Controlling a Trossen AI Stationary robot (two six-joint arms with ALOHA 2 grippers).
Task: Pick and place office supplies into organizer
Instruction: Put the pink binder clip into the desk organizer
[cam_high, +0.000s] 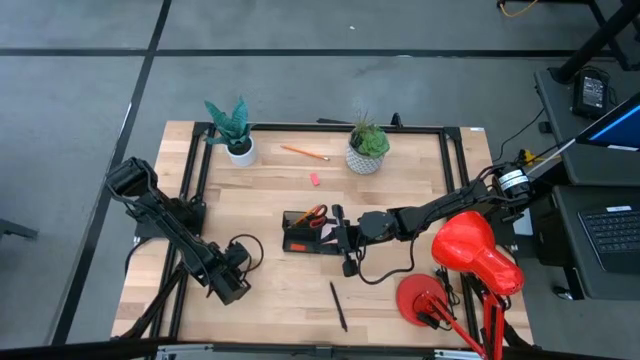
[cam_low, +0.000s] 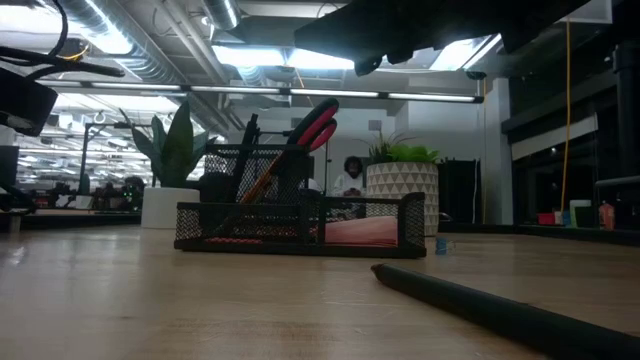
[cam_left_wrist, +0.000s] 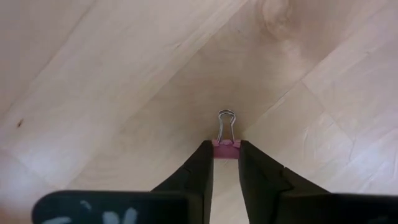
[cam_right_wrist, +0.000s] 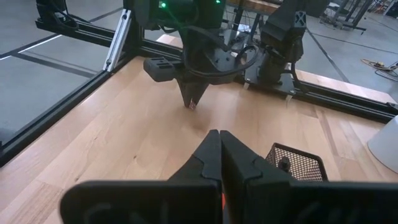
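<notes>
pink binder clip (cam_left_wrist: 226, 148) on the table (cam_high: 270, 290), pinched at its body between the left claw (cam_left_wrist: 226, 163) fingertips; small, light, stiff, slippery metal—squeeze the flat sides, avoid the wire loop.

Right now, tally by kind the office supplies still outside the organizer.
orange pencil: 1
pink eraser: 1
black pen: 1
pink binder clip: 1, between the jaws of the left gripper
small blue item: 1
Total: 5
</notes>
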